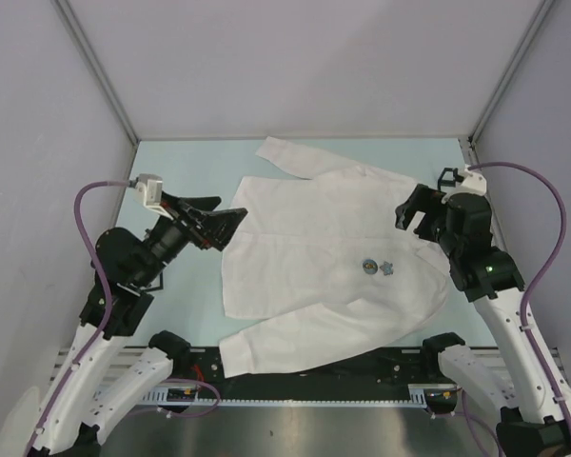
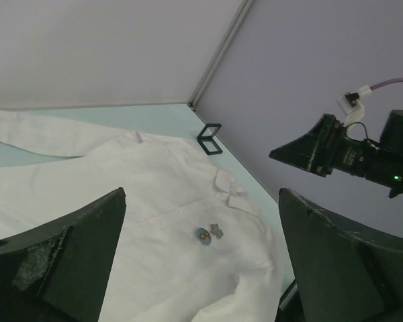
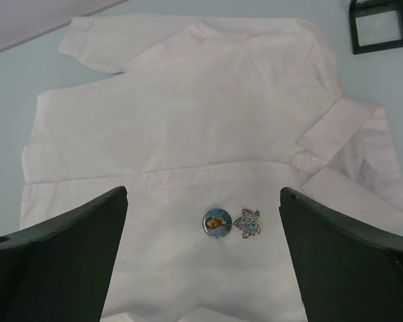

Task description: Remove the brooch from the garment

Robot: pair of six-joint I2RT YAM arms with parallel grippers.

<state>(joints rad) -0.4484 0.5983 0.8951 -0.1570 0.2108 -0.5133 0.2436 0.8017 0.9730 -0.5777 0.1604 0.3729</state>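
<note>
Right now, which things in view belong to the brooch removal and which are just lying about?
Job: white shirt; leaf-shaped brooch on its front.
Lying about: round badge beside the brooch; black square frame past the collar.

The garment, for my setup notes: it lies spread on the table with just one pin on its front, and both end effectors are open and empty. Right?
No: the garment carries two pins, a round badge and a leaf-shaped brooch side by side, as the right wrist view shows. The rest holds.
</note>
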